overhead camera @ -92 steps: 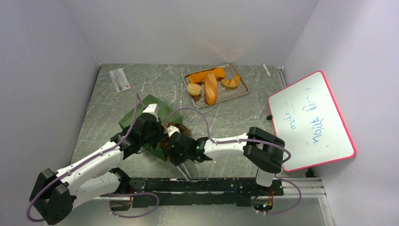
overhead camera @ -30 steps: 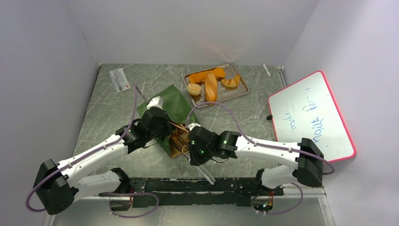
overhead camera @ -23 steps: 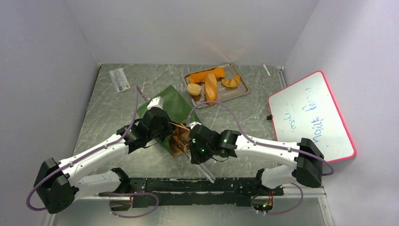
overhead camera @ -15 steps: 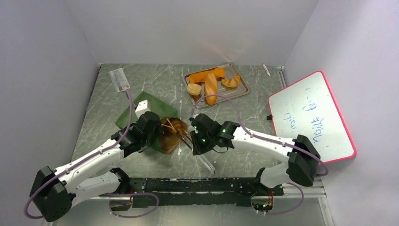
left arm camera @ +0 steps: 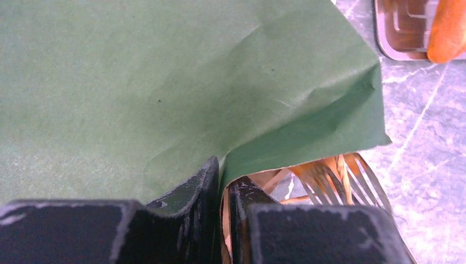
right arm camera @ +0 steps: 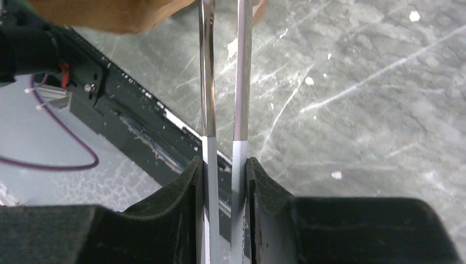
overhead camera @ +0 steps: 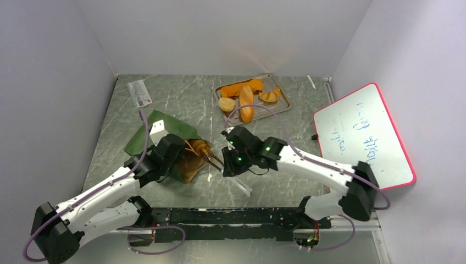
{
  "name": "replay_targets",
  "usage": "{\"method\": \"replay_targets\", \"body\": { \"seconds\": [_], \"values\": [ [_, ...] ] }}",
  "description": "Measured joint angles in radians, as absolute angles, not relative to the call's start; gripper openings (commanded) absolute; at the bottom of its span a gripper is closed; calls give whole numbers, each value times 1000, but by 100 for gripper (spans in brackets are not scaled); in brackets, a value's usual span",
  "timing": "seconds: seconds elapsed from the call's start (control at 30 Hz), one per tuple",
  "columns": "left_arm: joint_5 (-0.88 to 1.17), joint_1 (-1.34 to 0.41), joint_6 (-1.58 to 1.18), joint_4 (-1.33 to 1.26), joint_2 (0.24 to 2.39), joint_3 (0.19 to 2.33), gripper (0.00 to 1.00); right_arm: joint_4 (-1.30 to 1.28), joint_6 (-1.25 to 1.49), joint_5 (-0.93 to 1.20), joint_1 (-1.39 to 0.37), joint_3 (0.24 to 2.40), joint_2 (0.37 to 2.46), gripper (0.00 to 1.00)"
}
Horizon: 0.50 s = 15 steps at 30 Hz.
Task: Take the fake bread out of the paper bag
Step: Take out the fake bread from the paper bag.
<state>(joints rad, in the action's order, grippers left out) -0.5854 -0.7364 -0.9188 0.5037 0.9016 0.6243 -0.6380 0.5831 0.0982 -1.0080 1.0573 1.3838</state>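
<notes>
The dark green paper bag lies on its side with its brown mouth facing right. My left gripper is shut on the bag's rim; in the left wrist view one finger is outside and one inside the green paper. My right gripper is shut on metal tongs, whose tips reach the bag mouth. Something orange blurs at the tips; I cannot tell what. Fake bread lies on the tray: baguette, croissant, bun.
The grey metal tray sits at the back centre; its corner shows in the left wrist view. A pink-framed whiteboard lies at the right. A card lies at the back left. The black rail runs along the near edge.
The bag and my left gripper have swung left and nearer. My right gripper with the tongs has moved slightly farther from the near edge, its tips still at the bag mouth.
</notes>
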Motion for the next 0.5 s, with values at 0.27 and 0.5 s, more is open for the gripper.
{"method": "replay_targets", "body": {
  "seconds": [0.27,0.5],
  "values": [
    [-690,-736,-1088,683,979,714,7,-777,608,94,-1012,1036,1133,0],
    [-749,-736,-1214,802,1098,823,7,-878,627,74,-1016,1044,1052,0]
  ]
}}
